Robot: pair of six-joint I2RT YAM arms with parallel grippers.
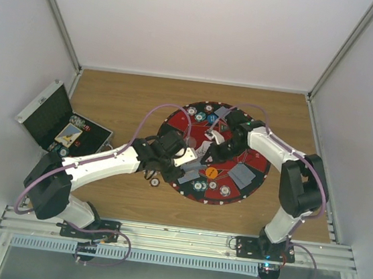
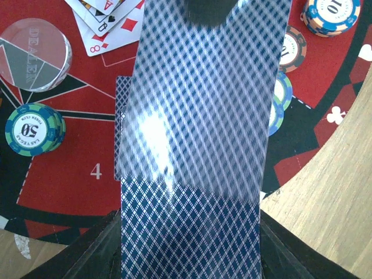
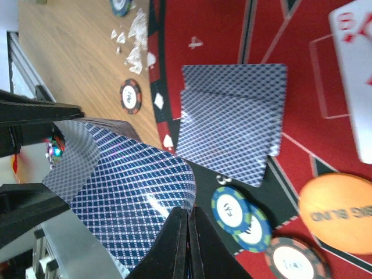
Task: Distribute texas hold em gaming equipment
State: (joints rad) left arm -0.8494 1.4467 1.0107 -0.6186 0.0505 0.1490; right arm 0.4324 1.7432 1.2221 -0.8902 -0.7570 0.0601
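Note:
My left gripper (image 1: 185,161) holds a deck of blue-backed playing cards (image 2: 190,238) over the near left part of the round red-and-black mat (image 1: 253,173). The deck's top card (image 3: 128,192) curls upward, its edge pinched in my shut right gripper (image 3: 189,216), which reaches in from the right. Two face-down cards (image 3: 232,125) lie on the mat beside blue chips (image 3: 239,218) and an orange disc (image 3: 337,212). Face-up cards (image 2: 107,20), a clear dealer disc (image 2: 35,53) and a green chip stack (image 2: 32,129) also lie there.
The open black case (image 1: 63,125) stands at the left edge of the wooden table with chips and cards inside. Two chips lie on the wood just off the mat. More chips ring the mat's far and near rims.

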